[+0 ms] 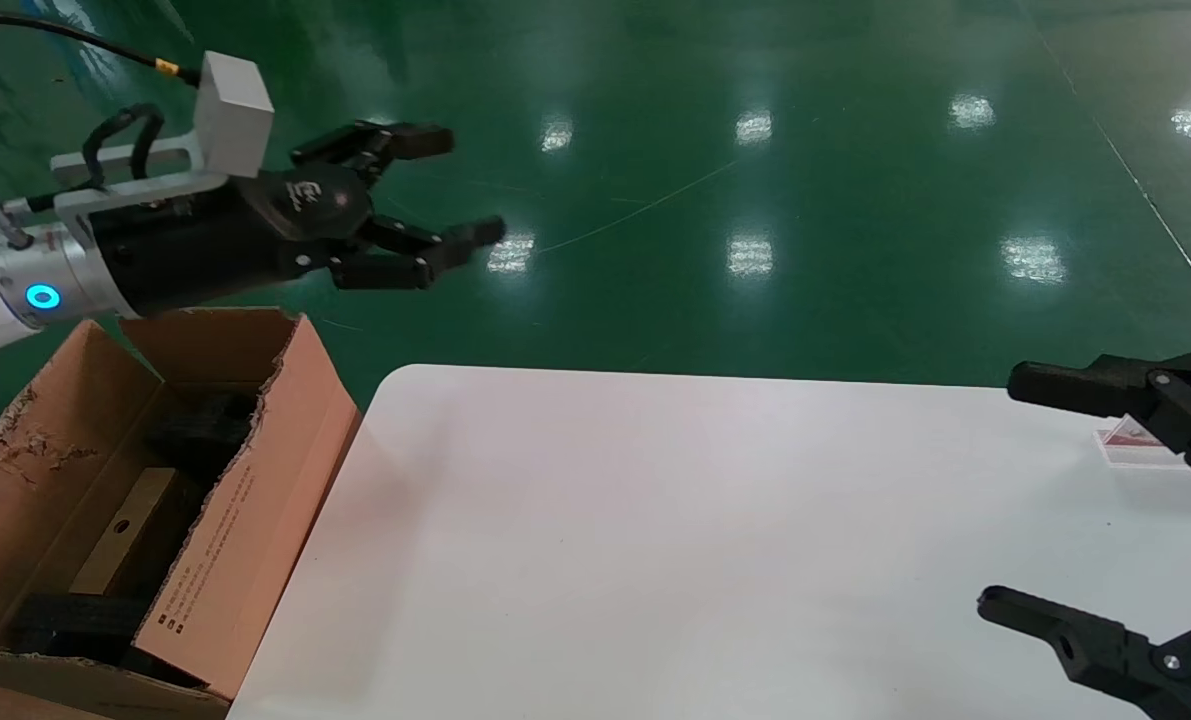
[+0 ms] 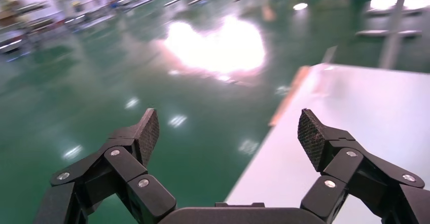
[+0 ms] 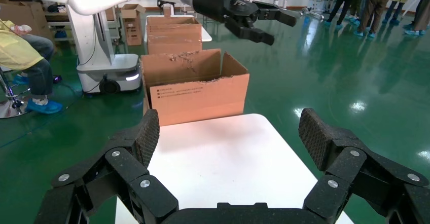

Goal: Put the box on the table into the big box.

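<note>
The big box (image 1: 265,500), a brown carton with ragged upright flaps and black padding, stands on the floor beside the table's (image 1: 655,540) left edge. The box (image 1: 125,530), tan and oblong with a small round hole, lies inside it on the padding. My left gripper (image 1: 460,188) hangs open and empty above the green floor, beyond the carton's far flap. In the left wrist view its fingers (image 2: 147,133) frame only floor and the table edge (image 2: 365,133). My right gripper (image 1: 1005,495) is open over the table's right side; its wrist view shows the bare table (image 3: 223,153) and the big box (image 3: 198,89).
A small clear and red item (image 1: 1135,440) lies on the table by the right gripper. In the right wrist view, more cartons (image 3: 172,31) and a white robot base (image 3: 109,77) stand behind the big box. A seated person (image 3: 25,57) is near them, and others stand farther off.
</note>
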Tool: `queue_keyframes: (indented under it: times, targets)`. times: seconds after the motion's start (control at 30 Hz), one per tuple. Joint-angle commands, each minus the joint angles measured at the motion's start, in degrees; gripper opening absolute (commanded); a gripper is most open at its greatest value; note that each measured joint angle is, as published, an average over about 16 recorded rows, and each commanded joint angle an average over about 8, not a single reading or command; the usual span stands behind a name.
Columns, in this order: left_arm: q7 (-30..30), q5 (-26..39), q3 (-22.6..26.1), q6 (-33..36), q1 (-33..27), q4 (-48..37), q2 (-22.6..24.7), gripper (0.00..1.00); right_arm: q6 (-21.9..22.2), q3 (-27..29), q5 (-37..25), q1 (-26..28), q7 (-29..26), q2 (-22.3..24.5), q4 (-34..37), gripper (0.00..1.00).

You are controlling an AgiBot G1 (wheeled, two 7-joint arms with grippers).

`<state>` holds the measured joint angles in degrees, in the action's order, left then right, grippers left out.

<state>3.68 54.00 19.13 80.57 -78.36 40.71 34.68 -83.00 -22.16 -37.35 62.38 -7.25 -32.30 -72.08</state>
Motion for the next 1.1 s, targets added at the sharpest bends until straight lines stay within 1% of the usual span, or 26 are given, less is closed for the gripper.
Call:
queue_keyframes:
  times: [0.03, 0.4, 0.6, 0.73, 1.1]
  targets:
    - [-1.77, -1.49, -0.38, 0.63, 2.06, 4.03, 0.04, 1.0, 0.0, 0.0, 0.0, 0.0, 0.0, 0.0, 0.0, 1.0]
    - [-11.46, -9.64, -2.47, 4.07, 13.33, 26.09, 0.27, 1.0, 0.0, 0.0, 0.0, 0.0, 0.0, 0.0, 0.0, 1.0]
    - [-14.91, -12.8, -3.24, 5.44, 17.76, 34.94, 0.37, 1.0, 0.01, 0.0, 0.01, -0.01, 0.0, 0.0, 0.01, 1.0]
    - [-15.29, -13.49, -3.43, 5.73, 18.63, 36.64, 0.4, 1.0, 0.01, 0.01, 0.01, -0.01, 0.01, 0.0, 0.01, 1.0]
    - [-14.66, -12.69, -3.29, 5.36, 17.47, 34.21, 0.38, 1.0, 0.01, 0.01, 0.01, -0.01, 0.01, 0.01, 0.01, 1.0]
